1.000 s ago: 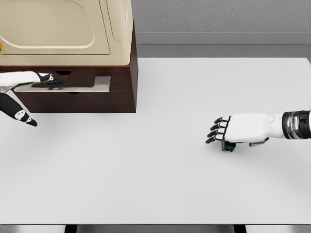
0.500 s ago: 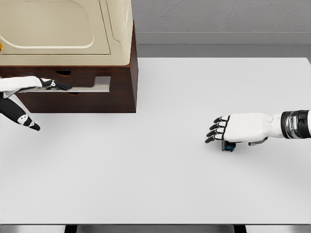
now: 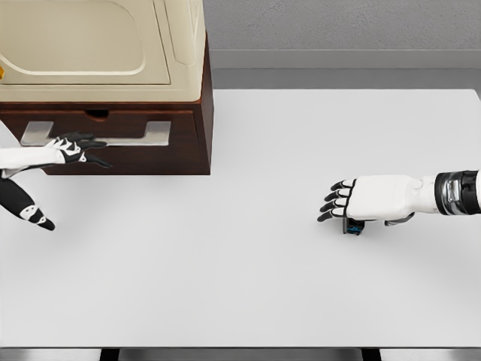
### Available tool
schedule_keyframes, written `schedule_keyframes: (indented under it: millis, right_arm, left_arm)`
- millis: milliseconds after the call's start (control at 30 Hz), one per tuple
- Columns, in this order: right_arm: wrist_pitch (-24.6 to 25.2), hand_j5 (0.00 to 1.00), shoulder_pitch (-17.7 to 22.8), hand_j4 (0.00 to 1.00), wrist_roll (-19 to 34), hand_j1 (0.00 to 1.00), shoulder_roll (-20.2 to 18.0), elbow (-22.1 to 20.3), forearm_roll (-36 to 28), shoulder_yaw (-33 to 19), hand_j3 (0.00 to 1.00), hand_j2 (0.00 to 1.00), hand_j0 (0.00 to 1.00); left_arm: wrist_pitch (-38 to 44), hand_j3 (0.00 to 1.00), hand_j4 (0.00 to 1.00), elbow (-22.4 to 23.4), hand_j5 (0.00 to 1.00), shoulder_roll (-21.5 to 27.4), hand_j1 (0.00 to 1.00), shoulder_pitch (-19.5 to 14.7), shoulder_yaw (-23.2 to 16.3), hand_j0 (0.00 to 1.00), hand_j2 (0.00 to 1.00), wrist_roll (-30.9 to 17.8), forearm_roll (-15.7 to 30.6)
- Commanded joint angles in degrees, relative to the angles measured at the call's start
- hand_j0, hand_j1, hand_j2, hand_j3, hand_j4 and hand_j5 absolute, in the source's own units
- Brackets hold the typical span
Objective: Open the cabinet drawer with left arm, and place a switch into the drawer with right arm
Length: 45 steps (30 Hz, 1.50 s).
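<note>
A white table (image 3: 248,286) fills most of the view, its surface plain and evenly lit. Along the near edge runs a thin pale lip with dark gaps below it (perhaps the frame or legs, too little shows to tell). Behind the far edge rises a grey wall (image 3: 346,22) with a lighter horizontal band (image 3: 346,59) across it, just above a darker strip.
</note>
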Motion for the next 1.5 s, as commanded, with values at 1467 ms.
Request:
schedule_keyframes:
  millis: [1467]
  right_arm:
    - [0.1, 0.85, 0.0, 0.85, 0.0, 0.85, 0.0, -0.1, -0.2, 0.5, 0.85, 0.85, 0.85]
  left_arm:
    - [-20.6, 1.0, 1.0, 0.3, 1.0, 20.4, 1.0, -0.2, -2.6, 1.0, 1.0, -4.3, 6.3]
